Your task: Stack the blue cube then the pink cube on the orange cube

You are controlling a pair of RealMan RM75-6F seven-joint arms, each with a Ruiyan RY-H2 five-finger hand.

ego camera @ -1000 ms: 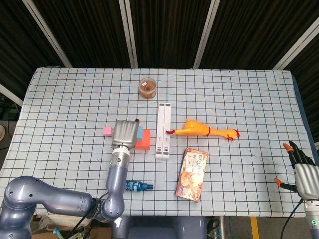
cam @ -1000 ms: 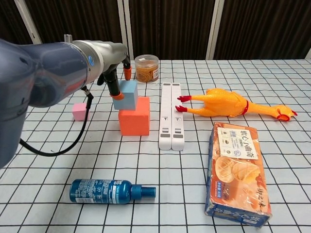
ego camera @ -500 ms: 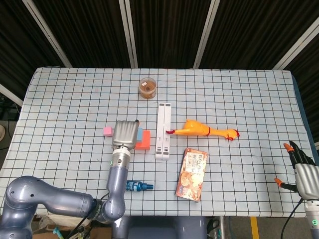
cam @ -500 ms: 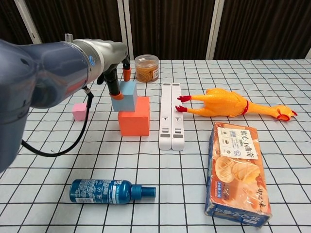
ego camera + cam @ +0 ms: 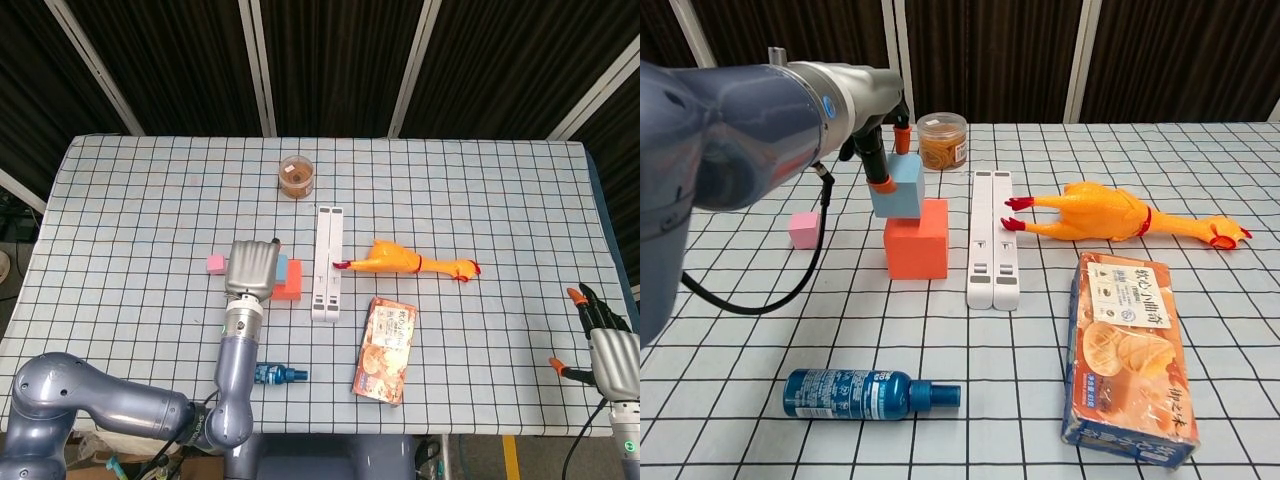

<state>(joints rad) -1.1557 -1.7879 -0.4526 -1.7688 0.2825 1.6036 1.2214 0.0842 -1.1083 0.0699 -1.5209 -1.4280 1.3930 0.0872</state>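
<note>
The orange cube [image 5: 916, 240] [image 5: 292, 284] stands left of centre on the checked cloth. Tilted over its top left edge is the blue cube [image 5: 899, 187] [image 5: 283, 267], pinched by the orange-tipped fingers [image 5: 880, 165] of my left hand [image 5: 253, 268]. I cannot tell whether the blue cube touches the orange one. In the head view the hand hides much of the blue cube. The pink cube [image 5: 804, 229] [image 5: 215, 264] lies alone to the left. My right hand [image 5: 605, 340] hovers over the table's front right corner, fingers apart and holding nothing.
A white power strip [image 5: 990, 240] lies just right of the orange cube. Beyond it are a rubber chicken [image 5: 1110, 213] and a snack box [image 5: 1127, 350]. A jar [image 5: 943, 141] stands at the back, and a blue bottle [image 5: 860, 393] lies near the front.
My left hand has lifted the blue cube slightly, and it now sits a little higher over the orange cube. The right hand has barely moved.
</note>
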